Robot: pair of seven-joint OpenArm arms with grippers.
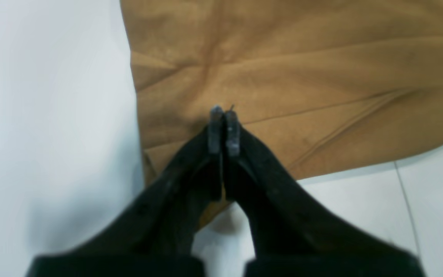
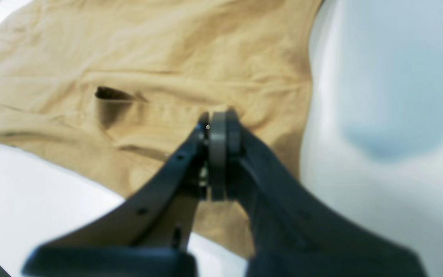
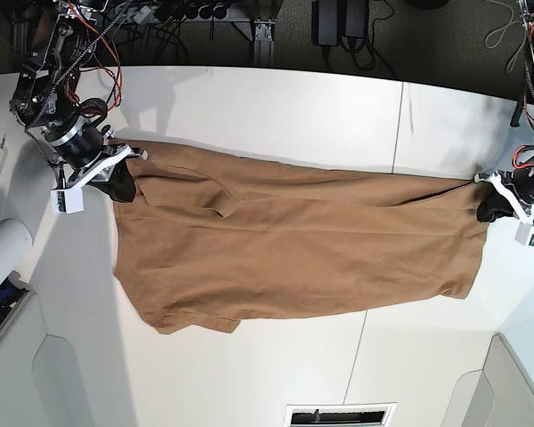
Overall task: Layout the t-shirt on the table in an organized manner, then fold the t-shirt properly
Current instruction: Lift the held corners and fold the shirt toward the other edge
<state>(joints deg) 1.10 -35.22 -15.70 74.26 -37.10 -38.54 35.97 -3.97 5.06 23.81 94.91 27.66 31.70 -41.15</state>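
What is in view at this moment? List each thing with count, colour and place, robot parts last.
t-shirt: one, tan-brown, spread wide across the middle of the table.
table: one, white with a thin dark seam, under everything.
moulded panels: two, light grey, at the near corners.
cables and power units: several, dark, beyond the far edge.
left gripper: one, black, shut over the shirt's corner.
right gripper: one, dark, shut over the shirt's opposite end.
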